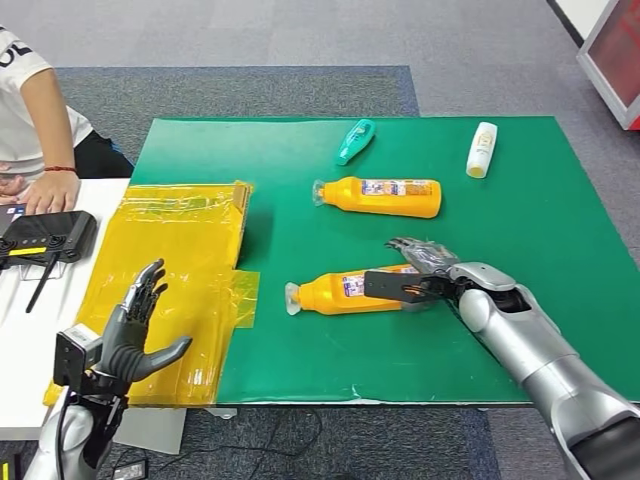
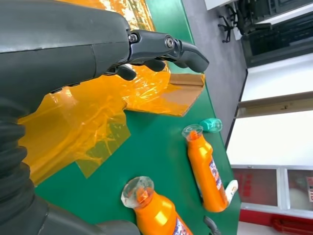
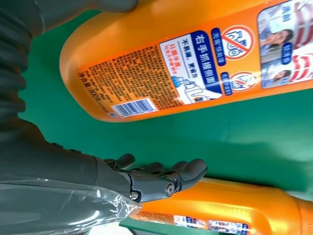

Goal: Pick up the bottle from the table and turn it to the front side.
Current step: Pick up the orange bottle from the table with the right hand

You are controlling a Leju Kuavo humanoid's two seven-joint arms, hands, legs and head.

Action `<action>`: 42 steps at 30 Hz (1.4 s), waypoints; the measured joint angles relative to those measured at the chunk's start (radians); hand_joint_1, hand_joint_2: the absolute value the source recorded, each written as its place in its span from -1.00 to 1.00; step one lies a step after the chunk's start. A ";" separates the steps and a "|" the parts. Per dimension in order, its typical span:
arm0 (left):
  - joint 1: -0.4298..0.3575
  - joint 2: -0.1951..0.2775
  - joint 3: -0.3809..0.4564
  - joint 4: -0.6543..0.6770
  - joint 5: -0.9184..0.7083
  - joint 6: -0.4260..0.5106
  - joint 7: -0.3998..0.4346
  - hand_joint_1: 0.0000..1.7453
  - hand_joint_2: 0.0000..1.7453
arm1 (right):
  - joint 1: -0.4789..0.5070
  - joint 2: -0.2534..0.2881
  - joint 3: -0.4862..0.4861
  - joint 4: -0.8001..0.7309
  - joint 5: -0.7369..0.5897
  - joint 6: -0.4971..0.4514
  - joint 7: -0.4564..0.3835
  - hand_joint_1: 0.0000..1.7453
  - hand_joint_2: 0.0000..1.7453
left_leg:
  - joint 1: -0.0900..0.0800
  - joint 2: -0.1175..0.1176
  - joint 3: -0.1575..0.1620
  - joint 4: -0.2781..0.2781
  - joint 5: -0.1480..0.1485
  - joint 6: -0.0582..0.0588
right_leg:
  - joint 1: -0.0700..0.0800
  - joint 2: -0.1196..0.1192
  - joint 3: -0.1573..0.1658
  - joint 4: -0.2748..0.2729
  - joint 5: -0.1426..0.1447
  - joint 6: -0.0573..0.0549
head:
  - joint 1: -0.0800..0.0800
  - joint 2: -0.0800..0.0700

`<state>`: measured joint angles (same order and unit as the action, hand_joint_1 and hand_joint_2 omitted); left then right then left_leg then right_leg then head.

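Note:
Two orange bottles lie on their sides on the green mat [image 1: 528, 250], caps pointing left. The near bottle [image 1: 340, 292] [image 2: 158, 215] [image 3: 236, 210] has my right hand [image 1: 423, 272] [image 3: 110, 176] at its base end. The fingers are stretched out over it and the thumb lies across its front side; the hand is not closed around it. The far bottle [image 1: 385, 196] [image 2: 205, 171] [image 3: 177, 58] lies just beyond the near one, whose barcode label faces the right wrist camera. My left hand [image 1: 136, 330] [image 2: 74, 49] hovers with fingers spread over the yellow film, holding nothing.
Crinkled yellow film [image 1: 173, 280] covers the mat's left edge. A teal bottle [image 1: 355, 140] [image 2: 211, 125] and a white bottle [image 1: 481, 149] lie at the mat's far side. A person [image 1: 30, 120] sits at the far left by a white table [image 1: 23, 340] with a black device [image 1: 45, 235].

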<state>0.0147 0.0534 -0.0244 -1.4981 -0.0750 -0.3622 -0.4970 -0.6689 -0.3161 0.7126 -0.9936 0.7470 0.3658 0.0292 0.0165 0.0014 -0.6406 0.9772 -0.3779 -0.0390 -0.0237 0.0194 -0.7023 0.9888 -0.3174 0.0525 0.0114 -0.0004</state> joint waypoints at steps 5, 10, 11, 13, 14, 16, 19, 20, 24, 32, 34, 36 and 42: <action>-0.011 0.000 0.000 0.000 0.004 -0.005 -0.001 -1.00 1.00 | -0.010 -0.002 0.029 0.005 -0.012 0.018 -0.006 -1.00 1.00 | 0.000 0.000 0.000 0.000 0.000 0.000 | 0.000 0.000 0.000 0.000 0.000 0.000 | 0.000 0.000; -0.021 0.000 -0.001 0.000 0.011 -0.014 -0.001 -1.00 1.00 | -0.015 -0.002 0.065 0.016 -0.018 0.027 -0.010 -1.00 1.00 | 0.000 0.000 0.000 0.000 0.000 0.000 | 0.000 0.000 0.000 0.000 0.000 0.000 | 0.000 0.000; -0.023 0.000 -0.001 0.000 0.011 -0.014 -0.001 -1.00 1.00 | -0.016 -0.002 0.074 0.019 -0.017 0.027 -0.009 -1.00 1.00 | 0.000 0.000 0.000 0.000 0.000 0.000 | 0.000 0.000 0.000 0.000 0.000 0.000 | 0.000 0.000; -0.025 0.000 -0.002 0.000 0.013 -0.014 -0.001 -1.00 1.00 | -0.016 -0.002 0.088 0.028 -0.014 0.027 -0.005 -1.00 1.00 | 0.000 0.000 0.000 0.000 0.000 0.000 | 0.000 0.000 0.000 0.000 0.000 0.000 | 0.000 0.000; -0.026 0.000 -0.002 0.000 0.014 -0.014 -0.001 -1.00 1.00 | -0.016 -0.002 0.095 0.032 -0.012 0.027 -0.003 -1.00 1.00 | 0.000 0.000 0.000 0.000 0.000 0.000 | 0.000 0.000 0.000 0.000 0.000 0.000 | 0.000 0.000; -0.029 0.000 -0.002 0.000 0.018 -0.015 -0.001 -1.00 1.00 | -0.018 -0.002 0.109 0.042 -0.007 0.027 -0.002 -1.00 1.00 | 0.000 0.000 0.000 0.000 0.000 0.000 | 0.000 0.000 0.000 0.000 0.000 0.000 | 0.000 0.000; -0.033 0.000 -0.002 0.000 0.021 -0.016 -0.001 -1.00 1.00 | -0.027 0.000 0.130 0.058 -0.001 0.025 -0.002 -1.00 1.00 | 0.000 0.000 0.000 0.000 0.000 0.000 | 0.000 0.000 0.000 0.000 0.000 0.000 | 0.000 0.000; -0.034 0.000 -0.002 0.000 0.021 -0.016 -0.001 -1.00 1.00 | -0.029 0.000 0.135 0.063 0.001 0.025 -0.002 -1.00 1.00 | 0.000 0.000 0.000 0.000 0.000 0.000 | 0.000 0.000 0.000 0.000 0.000 0.000 | 0.000 0.000; -0.035 0.000 -0.002 0.000 0.022 -0.016 -0.001 -1.00 1.00 | -0.036 0.003 0.150 0.078 0.007 0.023 -0.002 -1.00 1.00 | 0.000 0.000 0.000 0.000 0.000 0.000 | 0.000 0.000 0.000 0.000 0.000 0.000 | 0.000 0.000; -0.035 0.000 -0.001 0.000 0.026 -0.017 -0.001 -1.00 1.00 | -0.051 0.008 0.171 0.096 0.016 0.009 0.011 -1.00 1.00 | 0.000 0.000 0.000 0.000 0.000 0.000 | 0.000 0.000 0.001 0.000 0.000 0.000 | 0.000 0.000; -0.035 0.000 -0.001 0.000 0.026 -0.017 -0.001 -1.00 1.00 | -0.053 0.008 0.174 0.098 0.016 0.008 0.017 -1.00 1.00 | 0.000 0.000 0.000 0.000 0.000 0.000 | 0.000 0.000 0.001 0.000 0.000 0.000 | 0.000 0.000; -0.035 0.000 -0.001 0.000 0.026 -0.018 -0.001 -1.00 1.00 | -0.054 0.008 0.175 0.100 0.015 0.006 0.021 -1.00 1.00 | 0.000 0.000 0.000 0.000 0.000 0.000 | 0.000 0.000 0.001 0.000 0.000 0.000 | 0.000 0.000; -0.033 0.000 -0.001 0.000 0.026 -0.018 -0.001 -1.00 1.00 | -0.054 0.010 0.175 0.104 0.025 0.000 0.038 -1.00 1.00 | 0.000 0.000 0.000 0.000 0.000 0.001 | 0.000 0.000 0.001 0.000 0.000 0.000 | 0.000 0.000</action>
<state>-0.0181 0.0530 -0.0256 -1.4981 -0.0490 -0.3805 -0.4982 -0.7227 -0.3064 0.8876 -0.8899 0.7725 0.3660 0.0673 0.0165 0.0014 -0.6402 0.9772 -0.3775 -0.0384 -0.0237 0.0193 -0.7014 0.9888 -0.3173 0.0526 0.0114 -0.0004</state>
